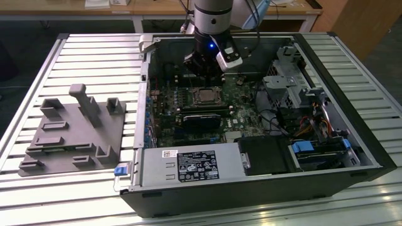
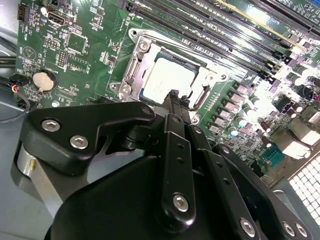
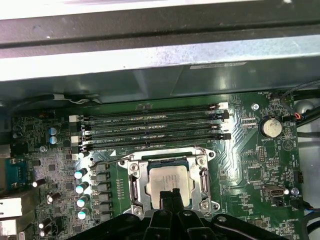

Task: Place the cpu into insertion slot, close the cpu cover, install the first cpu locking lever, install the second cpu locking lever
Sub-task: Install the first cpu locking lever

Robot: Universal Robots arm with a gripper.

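Observation:
The cpu [image 3: 170,181] lies flat in the insertion slot [image 1: 206,96] on the green motherboard, its pale metal top facing up. The silvery cpu cover [image 3: 134,184] lies down around it, framing the chip [image 2: 165,80] through its window. A thin wire locking lever [image 3: 107,162] juts out past one corner of the cover. My gripper [image 2: 174,95] is shut, its two black fingers pressed together with nothing between them. Its tip hovers at the edge of the cpu beside the cover frame [image 2: 131,75]. In the exterior view the gripper [image 1: 204,75] hangs just behind the socket.
Several long memory slots [image 3: 150,127] run beside the socket. A black fan card [image 1: 201,120] sits in front of it, with the power supply [image 1: 188,167] and drive bays [image 1: 301,94] around. The case walls [image 1: 146,84] enclose the board. A grey fixture [image 1: 72,134] lies on the exterior view's left.

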